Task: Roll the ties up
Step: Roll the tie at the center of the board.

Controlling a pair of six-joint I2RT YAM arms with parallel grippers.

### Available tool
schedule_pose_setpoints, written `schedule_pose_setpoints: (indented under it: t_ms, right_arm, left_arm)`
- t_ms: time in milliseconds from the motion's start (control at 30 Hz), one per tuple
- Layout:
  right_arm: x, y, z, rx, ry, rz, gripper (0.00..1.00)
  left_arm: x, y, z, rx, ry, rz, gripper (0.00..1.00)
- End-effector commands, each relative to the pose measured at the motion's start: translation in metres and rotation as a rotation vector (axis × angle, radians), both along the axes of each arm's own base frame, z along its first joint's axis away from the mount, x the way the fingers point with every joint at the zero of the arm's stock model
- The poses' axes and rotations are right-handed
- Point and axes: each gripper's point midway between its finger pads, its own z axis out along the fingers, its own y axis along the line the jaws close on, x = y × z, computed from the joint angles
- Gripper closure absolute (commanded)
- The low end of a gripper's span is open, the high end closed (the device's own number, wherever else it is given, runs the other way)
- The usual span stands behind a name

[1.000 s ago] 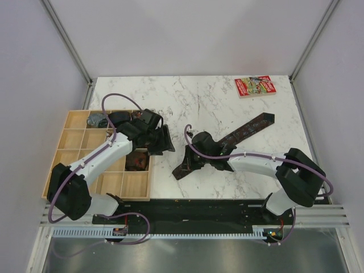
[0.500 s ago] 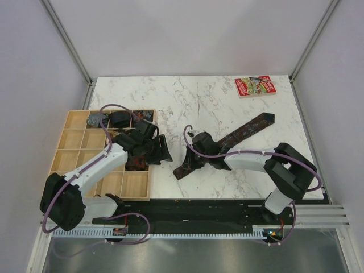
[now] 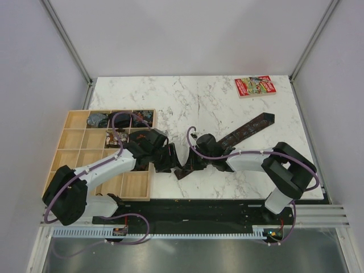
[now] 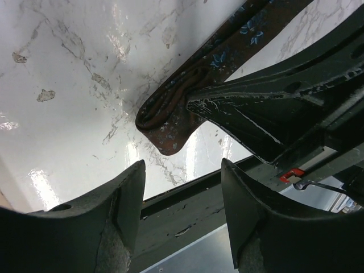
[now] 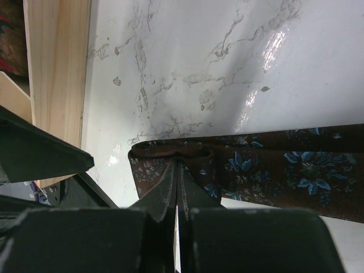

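White marble worktop, grey walls on three sides.

Near side, centre: the left end effector is released. Its fingers are spread with nothing between them, low over the worktop just beside the tie's near end. In the left wrist view the gap of the left end effector opens toward the folded tip of the tie.

Facing it, the right end effector is clenched on that folded tip. In the right wrist view its fingers meet on the fabric, where the tie is doubled over into a small loop.

From there the tie lies flat and straight, running diagonally away to the far right. It is dark brown with a small blue flower print.

Left: a wooden compartment tray, which the left arm reaches across. Its back cells hold dark bundles, possibly rolled ties, but they are too small to confirm.

Far right corner: a red booklet, well apart from the tie.
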Motion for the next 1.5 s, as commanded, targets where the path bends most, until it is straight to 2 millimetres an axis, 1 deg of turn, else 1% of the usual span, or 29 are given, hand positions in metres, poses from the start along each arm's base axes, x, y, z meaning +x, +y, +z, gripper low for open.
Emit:
schedule_pose_setpoints:
  t_ms: [0, 67, 133, 167, 367, 533, 600, 833, 967, 1067, 1100, 1133, 1167, 1267, 1333, 1367, 1400, 1433, 1467]
  right_arm:
    - [-0.001, -0.006, -0.013, -0.012, 0.007, 0.001, 1.00]
    - [-0.001, -0.007, -0.015, -0.007, 0.008, 0.001, 1.00]
    - [-0.002, -0.008, -0.017, -0.006, 0.014, 0.001, 1.00]
    - [-0.002, -0.007, -0.019, -0.003, 0.017, 0.003, 1.00]
    - [-0.005, -0.008, -0.022, 0.005, 0.029, 0.010, 1.00]
    - [-0.007, -0.010, -0.026, -0.003, 0.035, 0.014, 1.00]
    - [-0.007, -0.011, -0.027, -0.003, 0.038, 0.017, 1.00]
    - [-0.008, -0.013, -0.029, -0.006, 0.044, 0.028, 1.00]
    - [-0.009, -0.014, -0.030, -0.014, 0.047, 0.035, 1.00]
    - [-0.011, -0.016, -0.031, -0.018, 0.052, 0.040, 1.00]
    - [-0.011, -0.016, -0.031, -0.018, 0.053, 0.041, 1.00]
    - [-0.011, -0.016, -0.032, -0.019, 0.054, 0.040, 1.00]
    - [-0.011, -0.016, -0.031, -0.017, 0.053, 0.041, 1.00]
    - [-0.010, -0.016, -0.027, -0.011, 0.053, 0.040, 1.00]
    - [-0.008, -0.012, -0.018, 0.004, 0.043, 0.043, 1.00]
    - [-0.007, -0.011, -0.015, 0.010, 0.041, 0.043, 1.00]
    - [-0.005, -0.009, -0.007, 0.022, 0.029, 0.043, 1.00]
    - [-0.003, -0.008, -0.001, 0.024, 0.024, 0.041, 1.00]
    - [-0.001, -0.007, 0.003, 0.025, 0.017, 0.039, 1.00]
  left_arm:
    - [0.007, -0.006, -0.008, -0.013, 0.004, 0.064, 0.38]
    - [0.007, -0.005, -0.015, -0.013, 0.013, 0.078, 0.39]
    - [0.008, -0.008, -0.017, -0.027, 0.010, 0.081, 0.39]
    - [0.006, -0.008, -0.021, -0.026, 0.017, 0.086, 0.39]
    - [0.009, -0.007, -0.030, -0.036, 0.008, 0.125, 0.41]
    - [0.006, -0.003, -0.045, -0.015, 0.038, 0.149, 0.45]
    - [0.005, -0.004, -0.047, -0.021, 0.040, 0.158, 0.46]
    - [0.005, 0.002, -0.063, 0.021, 0.054, 0.182, 0.54]
    - [0.006, 0.002, -0.070, 0.037, 0.057, 0.184, 0.56]
    - [0.008, 0.000, -0.071, 0.046, 0.042, 0.179, 0.62]
    - [0.009, 0.000, -0.071, 0.046, 0.037, 0.182, 0.69]
    - [0.009, 0.000, -0.070, 0.043, 0.029, 0.177, 0.73]
    - [0.010, 0.000, -0.070, 0.043, 0.026, 0.175, 0.80]
    - [0.009, -0.002, -0.064, 0.033, 0.019, 0.155, 0.90]
    - [0.009, -0.004, -0.057, 0.027, 0.010, 0.141, 0.92]
    - [0.004, -0.001, -0.057, 0.044, 0.029, 0.136, 0.96]
    - [0.006, -0.004, -0.048, 0.031, 0.016, 0.130, 0.97]
    - [0.006, -0.003, -0.044, 0.035, 0.014, 0.121, 0.98]
    - [0.001, 0.001, -0.044, 0.054, 0.031, 0.115, 0.98]
